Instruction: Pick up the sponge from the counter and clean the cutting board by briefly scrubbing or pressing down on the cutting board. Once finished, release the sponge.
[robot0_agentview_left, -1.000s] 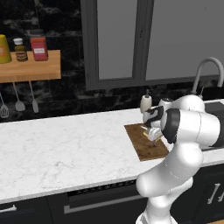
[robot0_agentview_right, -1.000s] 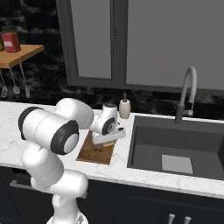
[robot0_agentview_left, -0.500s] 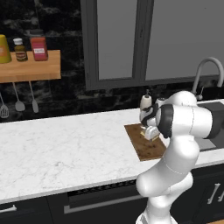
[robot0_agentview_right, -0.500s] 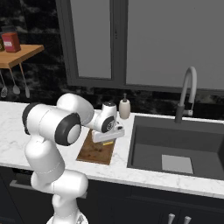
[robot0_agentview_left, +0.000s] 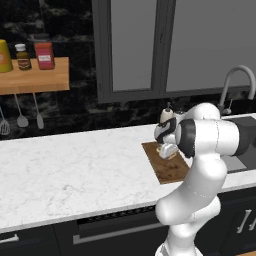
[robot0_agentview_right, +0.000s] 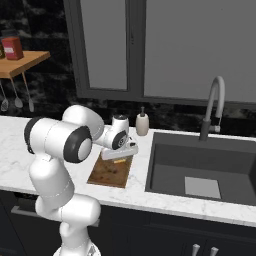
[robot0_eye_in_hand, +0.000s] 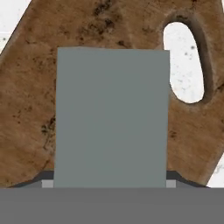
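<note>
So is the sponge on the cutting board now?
Yes: sponge lies flat over the cutting board, between the claw tips.

Grey-topped sponge (robot0_eye_in_hand: 112, 117) lies flat on brown cutting board (robot0_eye_in_hand: 39, 87).

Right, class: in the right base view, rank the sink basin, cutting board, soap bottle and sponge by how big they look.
1. Sink basin, clearly largest.
2. Cutting board.
3. Soap bottle.
4. Sponge, just a yellow sliver under the gripper; mostly hidden, so its rank against the bottle is unsure.
</note>
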